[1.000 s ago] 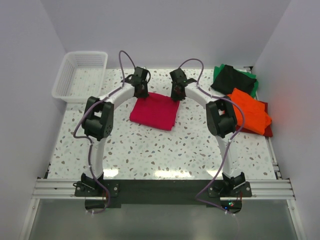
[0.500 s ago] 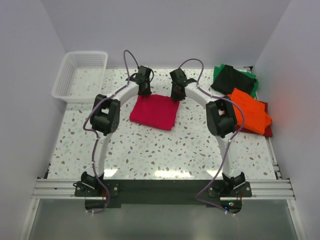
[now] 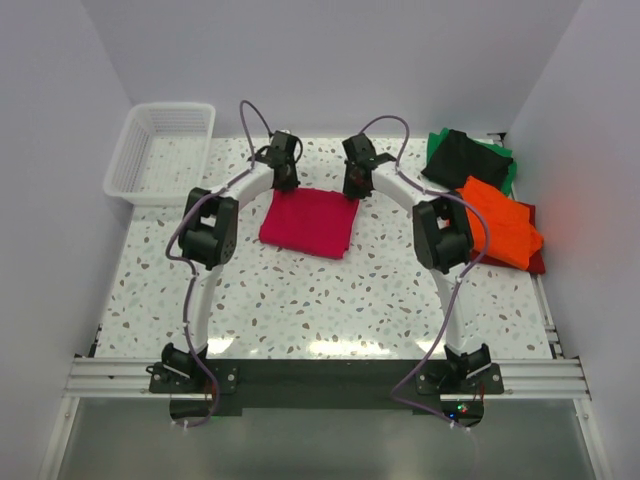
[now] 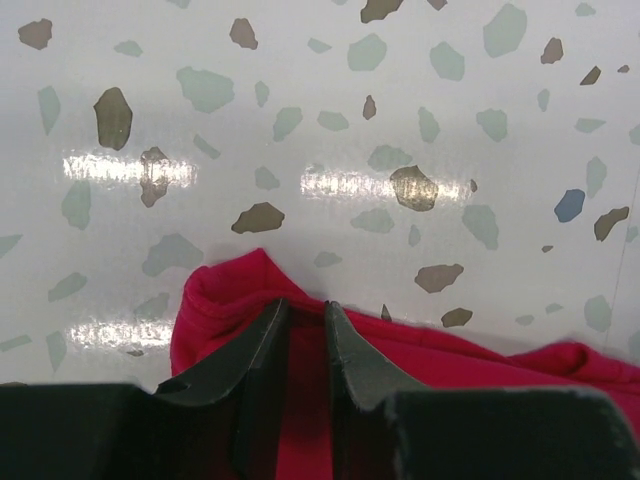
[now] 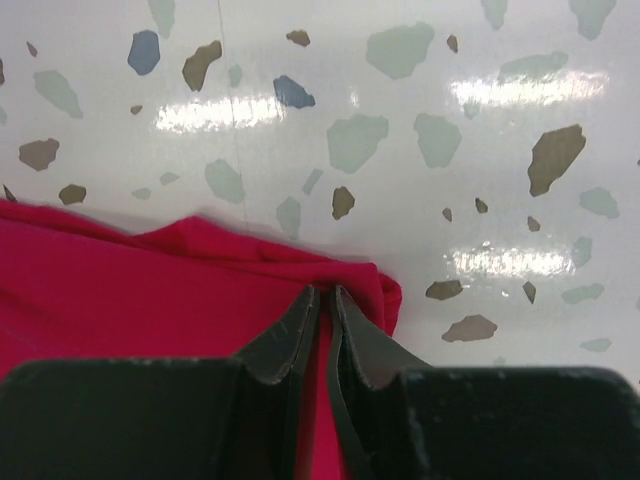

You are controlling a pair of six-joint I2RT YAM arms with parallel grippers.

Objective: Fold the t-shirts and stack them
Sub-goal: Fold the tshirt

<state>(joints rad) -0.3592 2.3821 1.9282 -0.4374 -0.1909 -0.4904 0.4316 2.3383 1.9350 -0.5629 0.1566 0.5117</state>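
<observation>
Since a second earlier, the left arm's elbow had swung slightly inward, and its tool (image 4: 305, 303) stood at the far left corner of the folded crimson shirt (image 3: 308, 222), fingers a slit apart; whether they gripped, I cannot tell. The right tool (image 5: 325, 290) was clenched on the far right corner. The shirt lay mid-bench (image 3: 330, 290), with bare surface along its near edge and the basket (image 3: 160, 150) and orange shirt (image 3: 498, 225) well apart.
</observation>
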